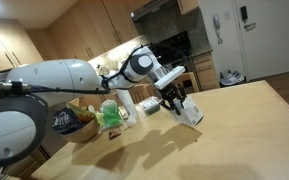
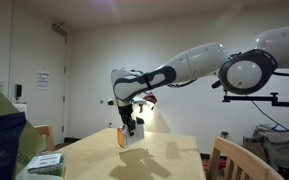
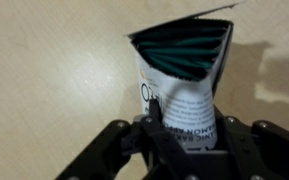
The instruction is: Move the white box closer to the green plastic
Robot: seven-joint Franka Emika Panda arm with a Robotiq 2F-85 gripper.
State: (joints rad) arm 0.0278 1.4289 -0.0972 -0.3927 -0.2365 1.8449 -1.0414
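My gripper (image 3: 184,130) is shut on the white box (image 3: 184,75), a white carton with black print and an open dark-teal top. In both exterior views the box (image 1: 191,113) (image 2: 132,136) hangs tilted in the gripper (image 1: 180,103) (image 2: 130,124), just above or touching the wooden table (image 1: 214,135). The green plastic (image 1: 111,114) is a crinkled green bag at the left of the table, well apart from the box.
A blue snack bag (image 1: 66,122) in a bowl stands near the green plastic. A joint of my arm is close to the camera. A labelled plastic tub (image 2: 46,162) and a chair back (image 2: 244,160) are at the table's edges.
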